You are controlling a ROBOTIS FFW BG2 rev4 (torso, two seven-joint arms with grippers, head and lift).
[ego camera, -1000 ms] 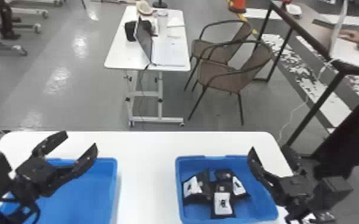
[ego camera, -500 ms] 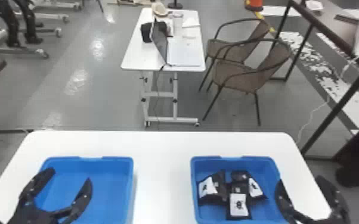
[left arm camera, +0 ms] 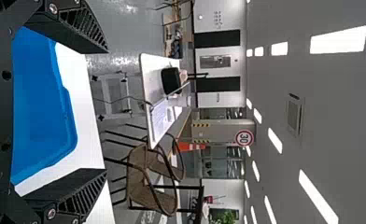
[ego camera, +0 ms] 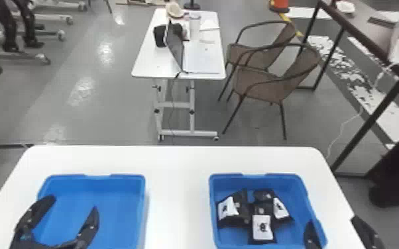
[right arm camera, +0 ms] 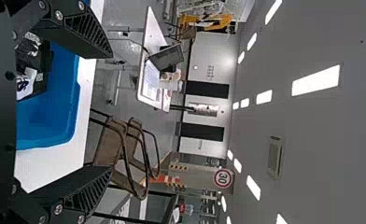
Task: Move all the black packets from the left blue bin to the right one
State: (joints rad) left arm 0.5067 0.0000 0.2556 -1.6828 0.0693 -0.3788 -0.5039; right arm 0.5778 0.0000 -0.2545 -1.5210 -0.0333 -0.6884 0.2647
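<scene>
**All the black packets I can spot are in the right bin, both grabbers wide open**

Biggest thing first: that white surface (ego camera: pixel 175 165) in front of the robot, with both bins sitting on it side by side, a good strip of white between them. Past it there's a white wheeled table (ego camera: pixel 149 63), then a pair of brown chairs (ego camera: pixel 258 86) next to that, one partly behind the other.

Then the bins, both blue. The left bin (ego camera: pixel 141 205) is under the left arm, and the right bin (ego camera: pixel 232 182) is the one with the goods. Oh, and an open laptop (ego camera: pixel 202 63) on the wheeled table.

The left end effector (ego camera: pixel 75 202) is over the left bin, fingers spread wide, holding zilch. The right end effector (ego camera: pixel 332 220) is wide open too, also empty-handed, at the outer side of the right bin: one finger over that side of the bin, the other out by the surface's edge.

Smallest stuff: the black packets (ego camera: pixel 265 208), at least three, bunched together and touching inside the right bin, white labels (ego camera: pixel 258 222) showing.
</scene>
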